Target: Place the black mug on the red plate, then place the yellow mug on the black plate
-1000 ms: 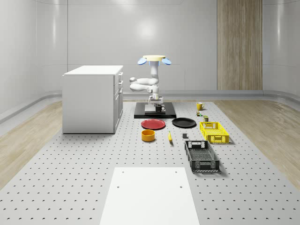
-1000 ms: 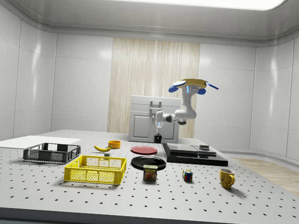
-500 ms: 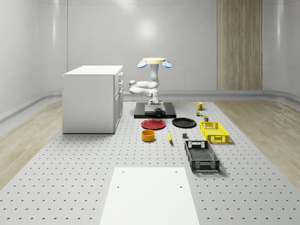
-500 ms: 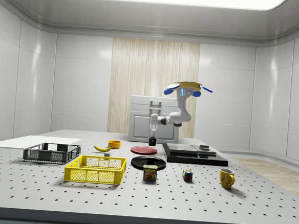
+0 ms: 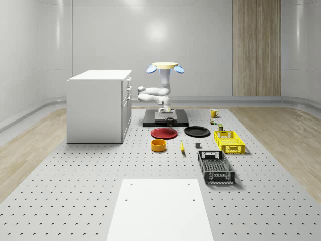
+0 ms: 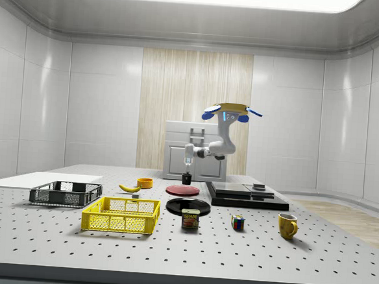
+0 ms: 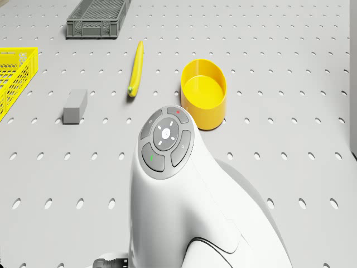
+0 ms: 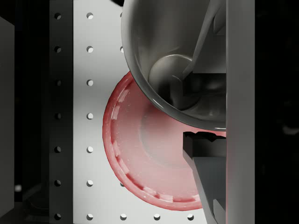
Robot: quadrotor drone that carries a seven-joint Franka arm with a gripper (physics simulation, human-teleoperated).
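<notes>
Whole-scene view: drone (image 5: 165,67) hovers above the dark platform (image 5: 165,120) at the far end of the desk (image 5: 75,175), arm bent down in front of it. The tool (image 5: 169,117) hangs at the platform's near edge, clamped on the black mug (image 5: 169,120). Red plate (image 5: 164,133) lies just nearer the camera than the tool; black plate (image 5: 196,131) beside it, further toward this view's right. Yellow mug (image 5: 213,113) stands well off to that side.

Side view: tool (image 6: 187,170) carries the black mug (image 6: 186,178) in the air, above the red plate (image 6: 182,189), apart from it. Drone (image 6: 229,111) hovers behind and higher. Yellow mug (image 6: 288,225) sits far from the tool, near this view's right.

Drone view: arm's wrist housing (image 7: 184,201) in the foreground; beyond it a yellow bowl (image 7: 204,92) and a banana (image 7: 135,69) on the desk.

Wrist view: mug (image 8: 177,60) held between the fingers (image 8: 205,182), open mouth toward the camera; red plate (image 8: 140,154) directly beneath.
</notes>
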